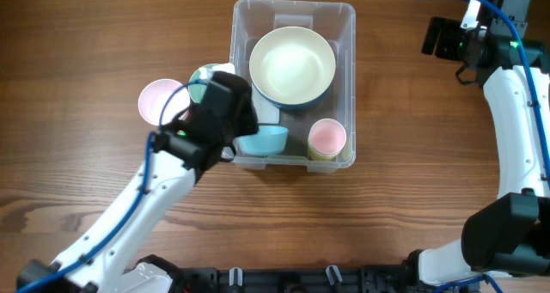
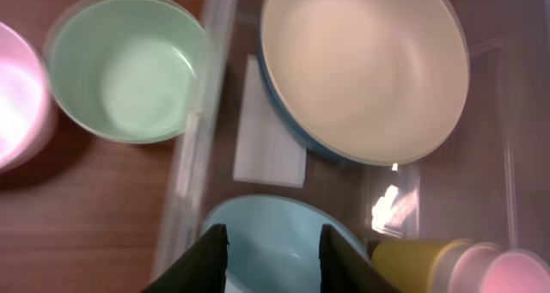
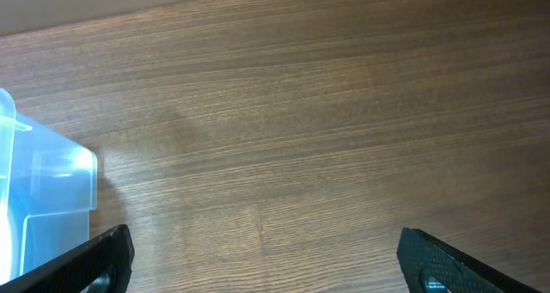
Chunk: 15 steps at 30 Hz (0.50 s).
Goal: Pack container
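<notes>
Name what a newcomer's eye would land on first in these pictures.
The big cream bowl filling the back of the clear container. Next, the left gripper poised over a light blue bowl in the container's near left corner. A pink bowl and a green bowl stand outside, left of it.

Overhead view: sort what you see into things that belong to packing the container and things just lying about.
Job: container, with cream bowl, light blue bowl and cup stack inside; green cup and pink cup beside it, probably next; left gripper over the light blue bowl.
Lying about: white label on the container floor; right gripper, open, off to the side.
</notes>
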Motion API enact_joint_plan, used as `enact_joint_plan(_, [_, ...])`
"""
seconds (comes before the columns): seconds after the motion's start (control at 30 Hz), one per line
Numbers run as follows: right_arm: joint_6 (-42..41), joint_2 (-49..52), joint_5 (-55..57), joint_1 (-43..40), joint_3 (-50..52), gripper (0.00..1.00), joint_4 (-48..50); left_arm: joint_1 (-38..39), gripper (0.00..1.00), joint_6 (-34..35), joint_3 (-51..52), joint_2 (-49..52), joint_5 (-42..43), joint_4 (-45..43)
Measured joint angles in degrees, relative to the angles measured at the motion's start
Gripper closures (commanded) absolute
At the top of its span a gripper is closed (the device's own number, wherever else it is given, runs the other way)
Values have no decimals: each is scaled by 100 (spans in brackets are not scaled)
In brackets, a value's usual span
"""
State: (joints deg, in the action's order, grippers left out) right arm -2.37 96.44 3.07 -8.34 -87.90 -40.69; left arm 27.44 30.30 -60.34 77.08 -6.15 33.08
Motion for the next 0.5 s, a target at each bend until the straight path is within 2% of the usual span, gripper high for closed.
enact_joint_plan(0.1, [0,0,0,-2,0,0,0,-382,62,-28,-245,-267,-11,153])
enact_joint_plan(0.27, [0,0,0,0,0,0,0,-1445,59,-68,-420,-782,-50,638])
enact_joint_plan(0.5, [0,0,0,-2,0,0,0,-2649,56,-87,-422,-828,-92,1593])
